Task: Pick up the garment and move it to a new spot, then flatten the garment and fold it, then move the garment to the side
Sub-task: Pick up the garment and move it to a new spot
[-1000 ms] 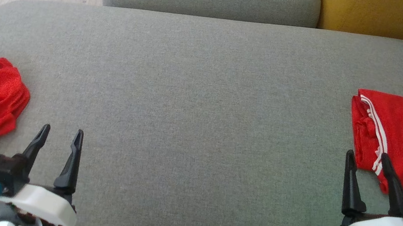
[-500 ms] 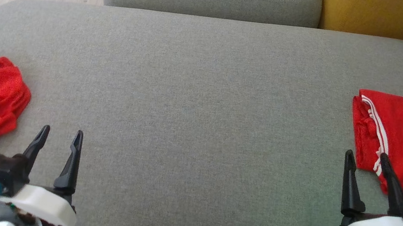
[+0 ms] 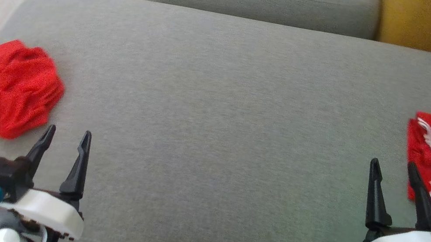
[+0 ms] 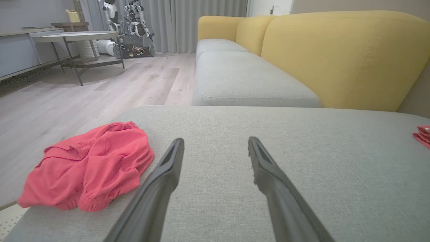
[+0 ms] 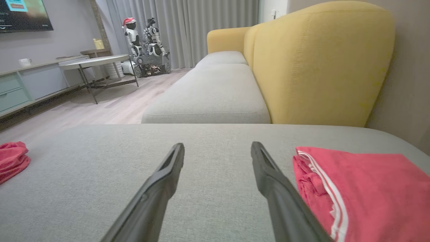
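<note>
Red garment (image 3: 4,88) crumpled at cushion (image 3: 216,116) left edge | left tool (image 3: 69,131), right tool (image 3: 393,163) parted, empty

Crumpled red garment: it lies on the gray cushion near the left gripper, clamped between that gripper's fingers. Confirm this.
Wrong on the clamping. The crumpled red garment lies on the gray cushion near the left gripper, but apart from its open, empty fingers, off to their left, as the left wrist view shows.

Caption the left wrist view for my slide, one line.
Open left hand points across the grey sofa seat, a crumpled red garment lying just to its left.
</note>
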Robot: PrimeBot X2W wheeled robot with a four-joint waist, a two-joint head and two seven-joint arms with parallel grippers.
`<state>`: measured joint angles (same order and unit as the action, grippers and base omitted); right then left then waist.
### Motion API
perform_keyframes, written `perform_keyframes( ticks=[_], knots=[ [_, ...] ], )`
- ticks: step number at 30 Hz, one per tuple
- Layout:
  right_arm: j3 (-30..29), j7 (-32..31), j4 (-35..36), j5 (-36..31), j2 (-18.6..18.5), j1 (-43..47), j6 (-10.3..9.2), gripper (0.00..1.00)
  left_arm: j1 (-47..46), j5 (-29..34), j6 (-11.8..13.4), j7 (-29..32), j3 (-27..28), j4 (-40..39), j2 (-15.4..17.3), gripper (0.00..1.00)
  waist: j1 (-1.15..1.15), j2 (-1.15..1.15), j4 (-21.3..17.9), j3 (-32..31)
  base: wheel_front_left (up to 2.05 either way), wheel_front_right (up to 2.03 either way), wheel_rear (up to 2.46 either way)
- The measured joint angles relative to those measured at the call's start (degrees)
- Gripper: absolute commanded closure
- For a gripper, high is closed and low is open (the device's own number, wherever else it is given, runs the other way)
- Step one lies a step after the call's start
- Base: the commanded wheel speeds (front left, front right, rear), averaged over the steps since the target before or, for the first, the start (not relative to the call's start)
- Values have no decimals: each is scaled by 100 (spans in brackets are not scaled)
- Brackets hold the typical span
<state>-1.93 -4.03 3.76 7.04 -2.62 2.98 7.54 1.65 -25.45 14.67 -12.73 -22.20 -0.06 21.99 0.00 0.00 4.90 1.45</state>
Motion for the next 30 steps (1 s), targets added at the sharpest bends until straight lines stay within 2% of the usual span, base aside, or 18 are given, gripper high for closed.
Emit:
perform_keyframes(
  ticks=[14,30],
  knots=[
    [115,-3,42,0,2,-1,0,0,-65,-41,-3,-58,21,-10,-2,0,0,0,1083,-29,0,0,0],
    [114,-107,129,-48,2,-15,0,0,-148,-93,-57,-107,56,-3,-45,0,0,0,1279,100,0,0,0]
  ],
)
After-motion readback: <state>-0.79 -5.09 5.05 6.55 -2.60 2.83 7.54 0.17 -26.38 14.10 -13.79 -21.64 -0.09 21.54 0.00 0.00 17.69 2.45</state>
